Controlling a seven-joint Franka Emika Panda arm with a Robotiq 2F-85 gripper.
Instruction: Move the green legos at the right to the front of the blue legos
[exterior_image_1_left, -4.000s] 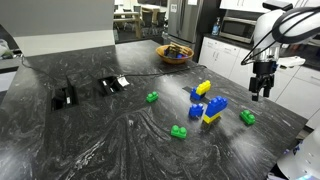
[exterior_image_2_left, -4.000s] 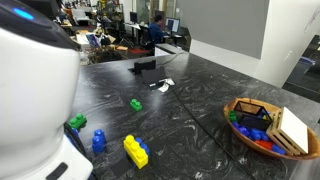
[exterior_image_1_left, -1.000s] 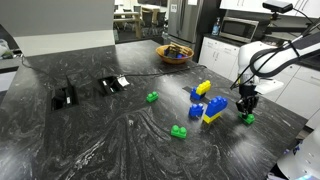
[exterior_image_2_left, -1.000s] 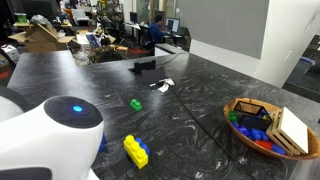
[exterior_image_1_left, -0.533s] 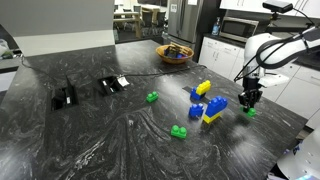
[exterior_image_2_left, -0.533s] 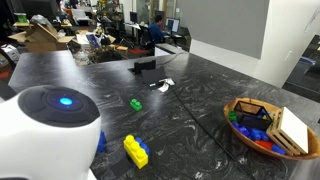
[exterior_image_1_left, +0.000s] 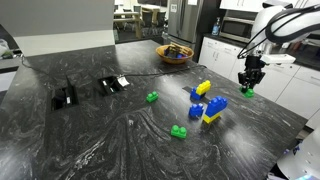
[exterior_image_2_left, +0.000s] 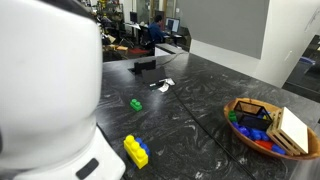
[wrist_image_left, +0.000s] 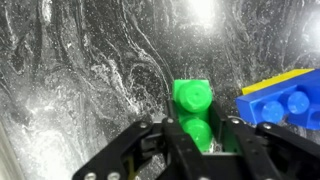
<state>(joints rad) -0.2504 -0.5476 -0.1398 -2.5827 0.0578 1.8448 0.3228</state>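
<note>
Grips with black claw (exterior_image_1_left: 250, 86), closed on small bright-green studded plastic brick (wrist_image_left: 192, 105). Now lifted off dark marbled table (exterior_image_1_left: 100, 140). Probably leaves only carrying it left, to just above the back stack of yellow and royal-blue studded bricks (exterior_image_1_left: 212, 106).

An open-plan office kitchen is showing: a black marble countertop (exterior_image_1_left: 100, 140) is stretching toward white cabinets (exterior_image_1_left: 222, 52) at the far right, while a person (exterior_image_2_left: 157, 28) is sitting among far desks.
</note>
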